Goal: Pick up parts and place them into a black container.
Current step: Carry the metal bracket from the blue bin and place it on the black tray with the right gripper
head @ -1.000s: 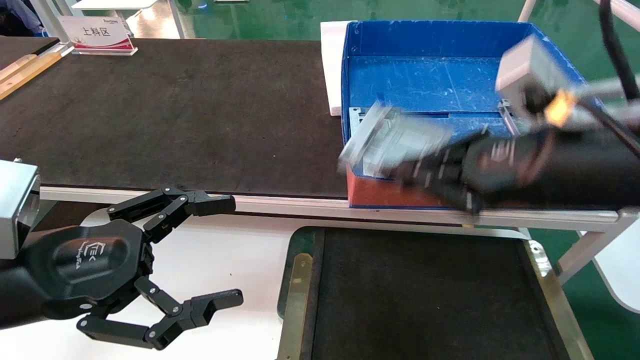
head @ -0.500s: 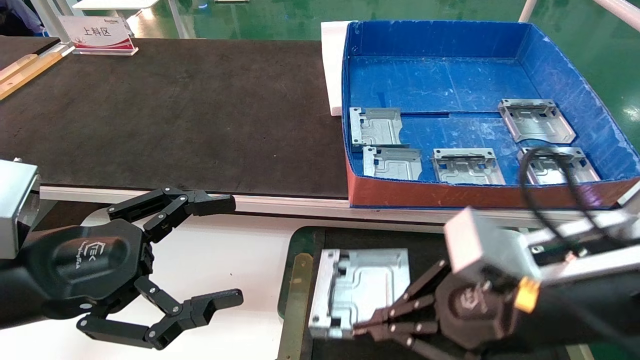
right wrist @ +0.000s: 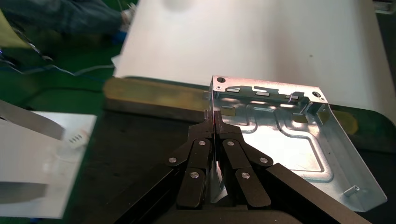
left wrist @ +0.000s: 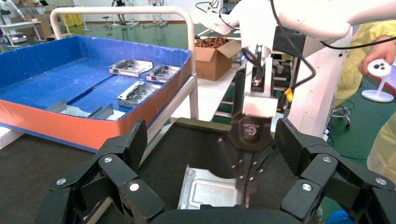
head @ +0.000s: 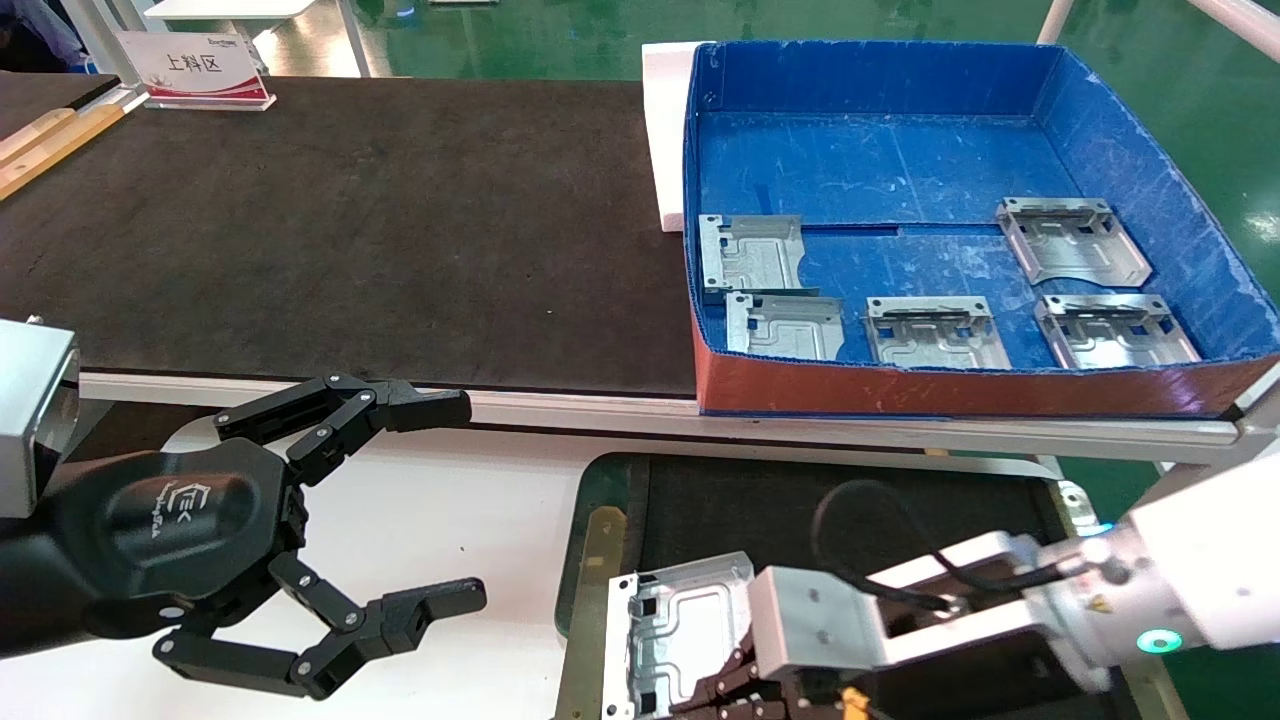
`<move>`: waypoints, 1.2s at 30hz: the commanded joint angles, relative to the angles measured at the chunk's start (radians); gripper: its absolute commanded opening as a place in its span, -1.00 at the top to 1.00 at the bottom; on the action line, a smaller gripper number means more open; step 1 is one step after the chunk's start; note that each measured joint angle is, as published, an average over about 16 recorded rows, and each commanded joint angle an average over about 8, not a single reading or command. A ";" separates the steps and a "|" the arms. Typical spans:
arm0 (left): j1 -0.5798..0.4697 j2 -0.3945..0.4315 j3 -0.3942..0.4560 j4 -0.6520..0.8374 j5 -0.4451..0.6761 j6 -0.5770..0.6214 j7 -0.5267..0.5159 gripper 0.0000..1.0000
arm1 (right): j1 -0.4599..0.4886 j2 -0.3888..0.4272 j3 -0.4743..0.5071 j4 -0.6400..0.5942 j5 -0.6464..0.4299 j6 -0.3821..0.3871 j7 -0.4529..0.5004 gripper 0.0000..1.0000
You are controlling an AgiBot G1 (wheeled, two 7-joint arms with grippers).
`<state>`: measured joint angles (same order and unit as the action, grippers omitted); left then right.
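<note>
A white table sign [head: 196,68] reads "上料区" (red-edged).

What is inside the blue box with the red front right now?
Five flat silver-grey stamped metal plates lie on the floor of the blue corrugated-plastic box, all toward its red front; the strip of floor right behind the front wall is hidden.

One part [head: 685,625] over the tray's [head: 590,560] left edge (five behind, boxed).
</note>
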<state>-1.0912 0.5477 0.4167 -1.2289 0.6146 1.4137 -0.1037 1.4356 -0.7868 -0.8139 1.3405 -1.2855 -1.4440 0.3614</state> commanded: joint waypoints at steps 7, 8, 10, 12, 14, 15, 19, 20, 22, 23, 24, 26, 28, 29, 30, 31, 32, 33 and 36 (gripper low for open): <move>0.000 0.000 0.000 0.000 0.000 0.000 0.000 -1.00 | -0.038 -0.047 -0.032 -0.046 -0.118 0.096 -0.066 1.00; 0.000 0.000 0.000 0.000 0.000 0.000 0.000 -1.00 | -0.040 -0.052 -0.034 -0.058 -0.130 0.104 -0.076 1.00; 0.000 0.000 0.000 0.000 0.000 0.000 0.000 -1.00 | -0.041 -0.064 -0.040 -0.087 -0.153 0.119 -0.097 1.00; 0.000 0.000 0.000 0.000 0.000 0.000 0.000 -1.00 | -0.041 -0.076 -0.044 -0.123 -0.169 0.131 -0.120 1.00; 0.000 0.000 0.000 0.000 0.000 0.000 0.000 -1.00 | -0.039 -0.090 -0.048 -0.162 -0.183 0.140 -0.145 1.00; 0.000 0.000 0.000 0.000 0.000 0.000 0.000 -1.00 | -0.038 -0.098 -0.049 -0.182 -0.187 0.144 -0.159 1.00; 0.000 0.000 0.000 0.000 0.000 0.000 0.000 -1.00 | -0.031 -0.136 -0.057 -0.266 -0.205 0.155 -0.220 1.00; 0.000 0.000 0.000 0.000 0.000 0.000 0.000 -1.00 | -0.029 -0.146 -0.059 -0.285 -0.208 0.157 -0.236 1.00; 0.000 0.000 0.000 0.000 0.000 0.000 0.000 -1.00 | -0.024 -0.166 -0.063 -0.324 -0.213 0.159 -0.265 1.00; 0.000 0.000 0.000 0.000 0.000 0.000 0.000 -1.00 | -0.022 -0.175 -0.064 -0.341 -0.215 0.160 -0.279 1.00; 0.000 0.000 0.000 0.000 0.000 0.000 0.000 -1.00 | -0.019 -0.184 -0.066 -0.357 -0.217 0.160 -0.293 1.00; 0.000 0.000 0.000 0.000 0.000 0.000 0.000 -1.00 | -0.013 -0.201 -0.068 -0.389 -0.220 0.162 -0.319 1.00; 0.000 0.000 0.000 0.000 0.000 0.000 0.000 -1.00 | -0.008 -0.217 -0.070 -0.421 -0.223 0.164 -0.343 1.00; 0.000 0.000 0.000 0.000 0.000 0.000 0.000 -1.00 | -0.005 -0.225 -0.071 -0.435 -0.225 0.166 -0.355 1.00; 0.000 0.000 0.000 0.000 0.000 0.000 0.000 -1.00 | -0.002 -0.233 -0.072 -0.451 -0.227 0.167 -0.368 1.00; 0.000 0.000 0.000 0.000 0.000 0.000 0.000 -1.00 | 0.001 -0.240 -0.073 -0.466 -0.229 0.169 -0.380 1.00; 0.000 0.000 0.000 0.000 0.000 0.000 0.000 -1.00 | 0.005 -0.247 -0.074 -0.481 -0.231 0.169 -0.391 1.00; 0.000 0.000 0.000 0.000 0.000 0.000 0.000 -1.00 | 0.008 -0.255 -0.075 -0.495 -0.233 0.170 -0.401 1.00; 0.000 0.000 0.000 0.000 0.000 0.000 0.000 -1.00 | 0.017 -0.276 -0.078 -0.536 -0.236 0.169 -0.429 1.00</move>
<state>-1.0912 0.5477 0.4167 -1.2289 0.6146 1.4137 -0.1037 1.4511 -1.0615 -0.8913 0.8092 -1.5195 -1.2750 -0.0618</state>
